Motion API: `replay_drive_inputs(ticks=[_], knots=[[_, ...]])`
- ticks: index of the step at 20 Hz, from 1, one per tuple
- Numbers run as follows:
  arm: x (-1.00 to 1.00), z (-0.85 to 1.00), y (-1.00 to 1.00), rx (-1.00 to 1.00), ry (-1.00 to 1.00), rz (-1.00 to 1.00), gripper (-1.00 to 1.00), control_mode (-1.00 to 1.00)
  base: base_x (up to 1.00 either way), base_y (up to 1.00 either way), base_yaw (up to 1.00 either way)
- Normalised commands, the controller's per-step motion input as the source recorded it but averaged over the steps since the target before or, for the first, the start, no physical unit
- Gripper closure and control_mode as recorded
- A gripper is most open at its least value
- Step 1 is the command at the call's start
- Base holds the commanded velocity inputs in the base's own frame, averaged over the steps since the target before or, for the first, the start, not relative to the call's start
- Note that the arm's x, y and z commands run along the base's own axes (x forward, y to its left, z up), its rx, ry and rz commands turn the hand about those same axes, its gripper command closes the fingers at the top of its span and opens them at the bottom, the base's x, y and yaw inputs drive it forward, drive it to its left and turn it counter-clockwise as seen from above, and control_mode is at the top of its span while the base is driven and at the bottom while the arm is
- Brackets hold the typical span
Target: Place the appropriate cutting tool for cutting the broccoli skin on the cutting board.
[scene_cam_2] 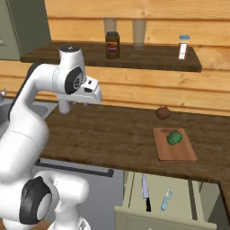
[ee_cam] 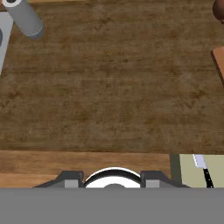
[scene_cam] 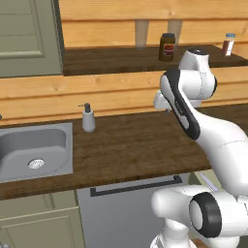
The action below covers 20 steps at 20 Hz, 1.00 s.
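Observation:
The cutting tool (scene_cam_2: 146,192), a slim knife with a silver blade and black handle, lies in the open drawer (scene_cam_2: 179,211) below the counter; its blade and handle (ee_cam: 204,170) also show at the lower right of the hand view. The broccoli (scene_cam_2: 174,138) sits on the cutting board (scene_cam_2: 179,155) on the counter's right part. My gripper (ee_cam: 113,180) hangs high above the middle of the counter, pointing down, left of the board and drawer. Its fingers stand apart, open, with nothing between them.
A pale bluish peeler (scene_cam_2: 166,200) lies beside the knife in the drawer. A brown lump (scene_cam_2: 163,112) rests behind the board. A soap dispenser (scene_cam: 88,118) and sink (scene_cam: 34,150) are at the left. A dark jar (scene_cam_2: 112,45) and shaker (scene_cam_2: 183,47) stand on the shelf.

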Motion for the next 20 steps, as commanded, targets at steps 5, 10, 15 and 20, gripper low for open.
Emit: replay_drive_inputs(ticks=[5,10,15,20], knots=[[-0.42,-0.01,-0.23,0.00,-0.03,0.00,-1.00,-1.00,0.00,0.00,0.00],[-0.56,-0.38,-1.00,0.01,-0.07,0.00,-1.00,-1.00,0.00,0.00,0.00],[-0.46,-0.45,-1.00,0.00,0.02,0.00,-1.00,-1.00,0.00,0.00,0.00],[-0.44,-0.55,-1.00,0.00,0.09,0.00,-1.00,-1.00,0.00,0.00,0.00]])
